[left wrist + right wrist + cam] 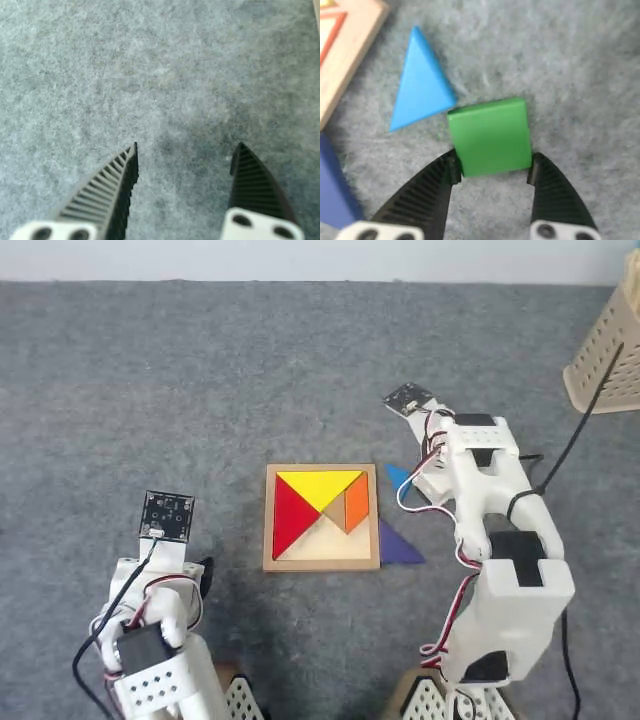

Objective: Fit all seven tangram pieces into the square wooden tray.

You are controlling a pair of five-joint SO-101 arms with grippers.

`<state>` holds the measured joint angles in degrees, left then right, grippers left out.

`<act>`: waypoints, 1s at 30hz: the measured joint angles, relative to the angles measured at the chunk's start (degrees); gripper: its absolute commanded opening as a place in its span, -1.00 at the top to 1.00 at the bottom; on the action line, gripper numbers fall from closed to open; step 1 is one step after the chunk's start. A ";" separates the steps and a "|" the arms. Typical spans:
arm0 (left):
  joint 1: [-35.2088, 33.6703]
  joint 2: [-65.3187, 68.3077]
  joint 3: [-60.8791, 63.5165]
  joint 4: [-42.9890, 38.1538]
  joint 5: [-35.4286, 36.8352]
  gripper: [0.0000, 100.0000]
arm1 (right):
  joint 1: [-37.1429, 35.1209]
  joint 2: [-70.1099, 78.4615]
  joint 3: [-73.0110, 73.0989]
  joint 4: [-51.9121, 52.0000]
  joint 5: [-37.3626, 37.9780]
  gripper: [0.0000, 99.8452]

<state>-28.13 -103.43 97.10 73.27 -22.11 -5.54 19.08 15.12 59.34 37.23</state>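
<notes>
Pinching the green square (490,135) at the tray's (321,561) two o'clock, our right gripper (492,167) should lift it next; our left gripper (185,155) gapes.

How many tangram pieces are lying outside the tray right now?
3. The light blue triangle and dark blue triangle lie beside the tray's right edge; the green square sits between the right gripper's fingers. A seventh piece may be hidden.
</notes>
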 measured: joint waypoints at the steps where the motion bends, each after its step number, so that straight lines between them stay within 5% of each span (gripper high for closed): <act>1: 0.00 0.00 0.00 0.00 0.00 0.44 | 0.00 0.00 -0.09 0.00 -0.70 0.73; 13: 0.00 0.00 0.00 0.00 0.00 0.44 | -1.49 -13.27 0.09 7.91 -13.45 0.73; 20: 0.00 0.00 0.00 0.00 0.00 0.44 | -14.68 -22.42 1.23 14.86 -22.33 0.73; 25: 0.00 0.00 0.00 0.00 0.00 0.44 | -25.14 -22.77 9.58 9.93 -27.34 0.73; 30: 0.00 0.00 0.00 0.00 0.00 0.44 | -28.31 -22.77 13.36 6.95 -28.31 0.73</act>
<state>-28.13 -103.43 97.10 73.27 -22.11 -33.85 -3.69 28.48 66.29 8.92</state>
